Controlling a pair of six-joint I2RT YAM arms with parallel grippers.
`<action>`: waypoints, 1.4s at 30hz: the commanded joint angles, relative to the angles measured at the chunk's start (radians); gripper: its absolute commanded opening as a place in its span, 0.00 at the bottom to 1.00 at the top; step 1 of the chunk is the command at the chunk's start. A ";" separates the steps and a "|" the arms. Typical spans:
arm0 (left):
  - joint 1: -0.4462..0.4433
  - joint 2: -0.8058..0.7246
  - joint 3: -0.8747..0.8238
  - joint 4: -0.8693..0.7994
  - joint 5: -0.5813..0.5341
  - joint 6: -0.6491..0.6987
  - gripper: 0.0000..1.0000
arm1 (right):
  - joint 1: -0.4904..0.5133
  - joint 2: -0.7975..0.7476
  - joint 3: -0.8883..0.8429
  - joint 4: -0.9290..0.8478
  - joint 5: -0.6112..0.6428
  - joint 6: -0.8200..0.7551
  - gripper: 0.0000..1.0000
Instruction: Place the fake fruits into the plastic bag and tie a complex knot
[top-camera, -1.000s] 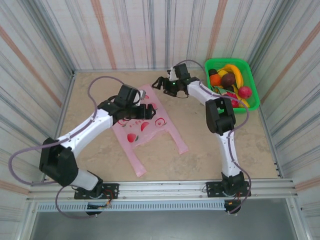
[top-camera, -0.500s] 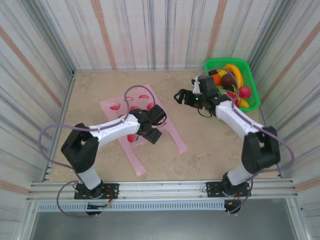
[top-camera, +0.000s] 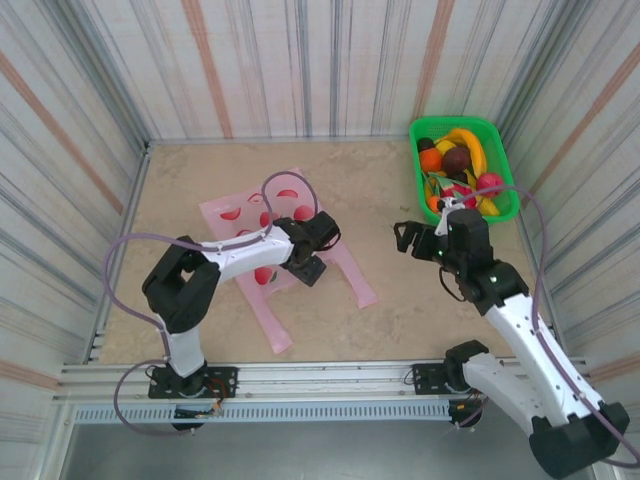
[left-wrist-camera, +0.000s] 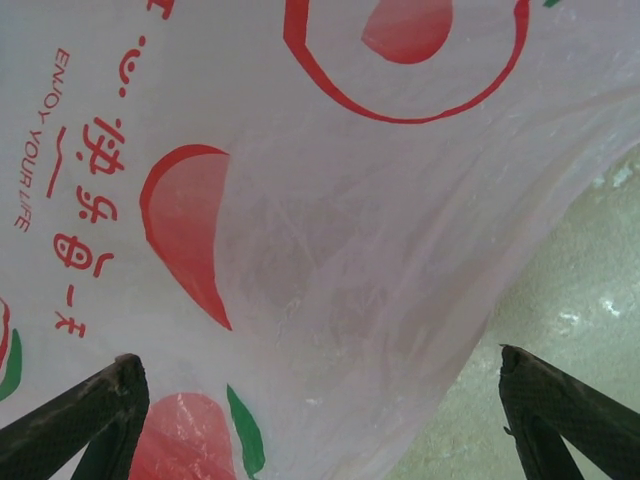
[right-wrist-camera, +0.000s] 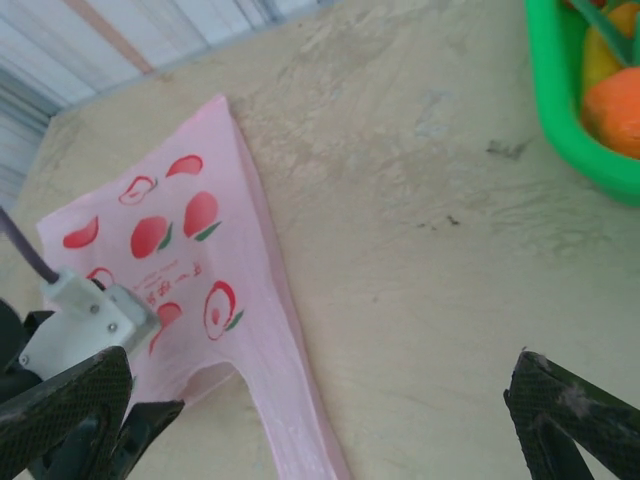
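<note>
Plastic bag (top-camera: 232, 212) lies flat on the worktop (top-camera: 400, 320), long axis running from far left down to its two handles at the near side, with the left tool (top-camera: 309, 266) spread wide and empty right over the handle end. Fake fruits (top-camera: 458, 165) sit heaped in the green basket (top-camera: 452, 122), far right, well apart from the bag. The right tool (top-camera: 405, 238), also wide open, hovers between them, nearer the basket, so the fetch looks like its job.

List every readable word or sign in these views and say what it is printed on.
"ENJOY YOUR LIFE": red print on the pink plastic bag, left wrist view.
"快乐每一天": red characters beside it, as best they read.
Small red print on the bag in the right wrist view: too blurred to read.
No other text can be read.
</note>
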 joint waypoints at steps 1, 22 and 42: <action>-0.002 0.023 0.048 0.018 -0.014 0.017 0.92 | -0.005 -0.065 -0.043 -0.085 0.069 0.014 0.99; 0.008 0.073 0.093 -0.008 -0.091 0.008 0.01 | -0.002 -0.128 -0.138 -0.071 0.021 0.031 0.99; 0.255 -0.007 0.837 -0.678 0.364 -0.052 0.00 | 0.264 -0.172 -0.611 0.881 -0.051 -0.053 0.99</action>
